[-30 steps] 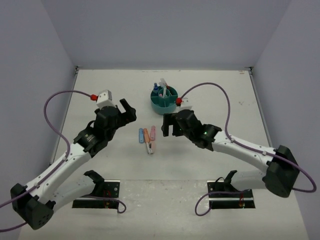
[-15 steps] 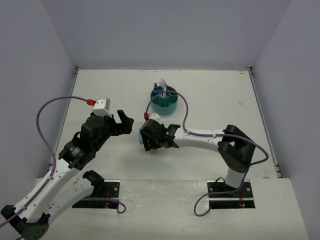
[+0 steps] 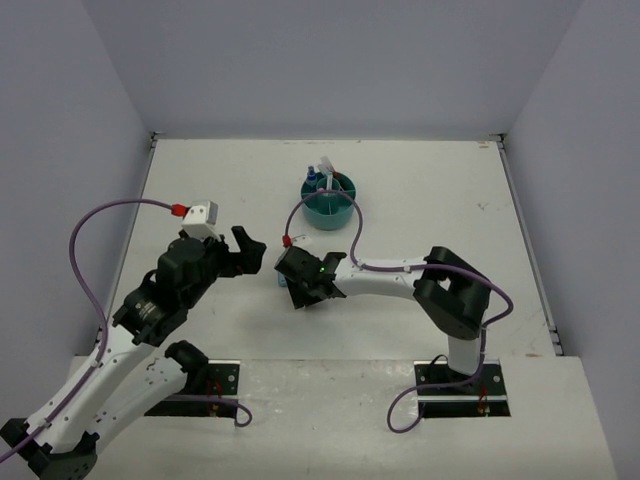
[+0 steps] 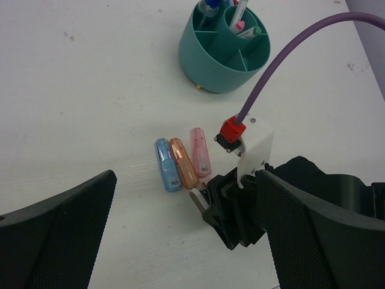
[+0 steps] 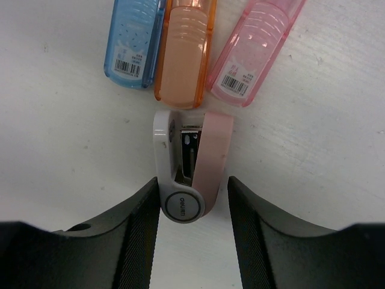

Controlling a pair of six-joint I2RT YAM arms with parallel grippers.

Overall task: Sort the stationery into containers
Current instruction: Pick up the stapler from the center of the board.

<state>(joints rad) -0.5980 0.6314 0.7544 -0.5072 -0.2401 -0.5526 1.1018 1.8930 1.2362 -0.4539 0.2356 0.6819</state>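
Right gripper is down over one white-and-pink piece!
One teal organiser sits well back on the table. Three stubby clear cases lie side by side: blue, orange, pink. The right fingers flank the piece beside the orange one, with a gap on one side. Left gripper is spread wide, empty.

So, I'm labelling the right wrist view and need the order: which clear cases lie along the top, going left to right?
blue case → orange case → pink case
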